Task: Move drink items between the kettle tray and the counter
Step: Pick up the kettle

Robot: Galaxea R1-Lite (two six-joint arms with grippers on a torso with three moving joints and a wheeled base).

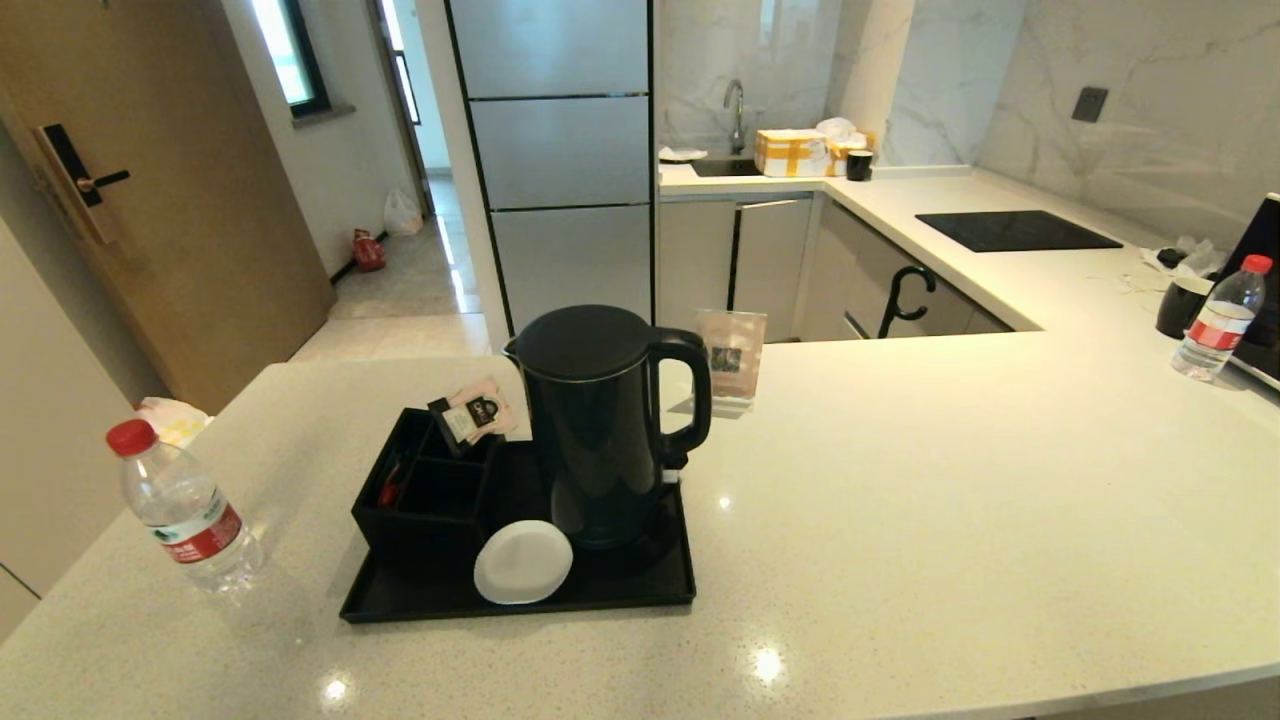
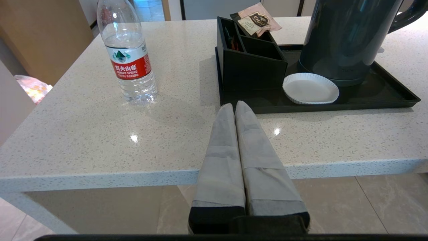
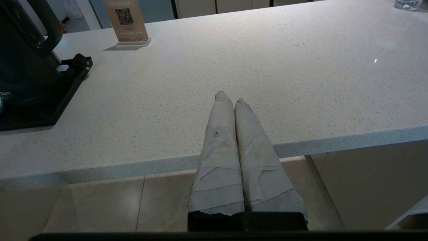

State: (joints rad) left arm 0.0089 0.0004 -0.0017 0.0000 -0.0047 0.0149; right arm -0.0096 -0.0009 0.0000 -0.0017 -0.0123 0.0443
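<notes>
A tall glossy black kettle (image 1: pixel 600 425) (image 2: pixel 347 36) stands on the black kettle tray (image 1: pixel 520 600) (image 2: pixel 394 97), beside a black compartmented box (image 1: pixel 425 495) (image 2: pixel 249 57) and a white coaster (image 1: pixel 523 562) (image 2: pixel 310 88). A clear water bottle with a red cap (image 1: pixel 182 510) (image 2: pixel 128 55) stands upright on the beige counter (image 1: pixel 950 520), left of the tray. Neither arm shows in the head view. My left gripper (image 2: pixel 235 104) is shut and empty, near the counter's front edge before the tray. My right gripper (image 3: pixel 230 97) is shut and empty over bare counter right of the tray.
A second red-capped bottle (image 1: pixel 1218 320) stands at the far right by a black mug (image 1: pixel 1182 305). A small sign stand (image 1: pixel 732 362) (image 3: pixel 126 21) sits behind the kettle. Tea sachets (image 1: pixel 478 412) poke out of the box. A black hob panel (image 1: pixel 1015 230) lies further back.
</notes>
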